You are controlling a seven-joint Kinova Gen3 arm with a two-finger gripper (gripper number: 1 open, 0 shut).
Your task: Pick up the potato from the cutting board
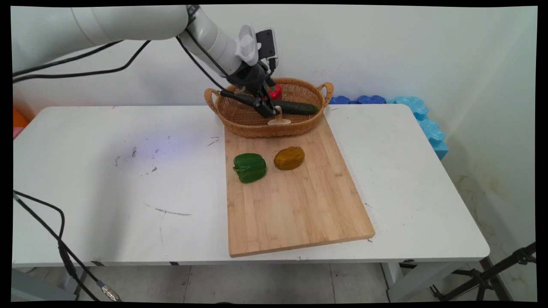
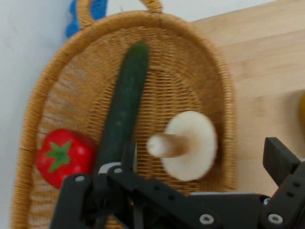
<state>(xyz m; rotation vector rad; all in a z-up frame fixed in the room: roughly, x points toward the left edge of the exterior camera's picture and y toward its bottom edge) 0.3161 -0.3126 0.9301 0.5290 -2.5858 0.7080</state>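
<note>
Over the basket [image 1: 239, 117], gripper [image 1: 270, 112] open above mushroom [image 2: 190, 145].

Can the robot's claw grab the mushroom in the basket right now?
Probably yes. The claw hangs open right over the mushroom in the basket, with its stem pointing at the claw. The cucumber lies beside it, not on top.

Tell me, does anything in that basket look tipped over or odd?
Yes: the mushroom lies cap-down in the wicker basket, stem poking up, beside the cucumber. The gripper, fingers spread, is over it. The tomato looks fine.
</note>
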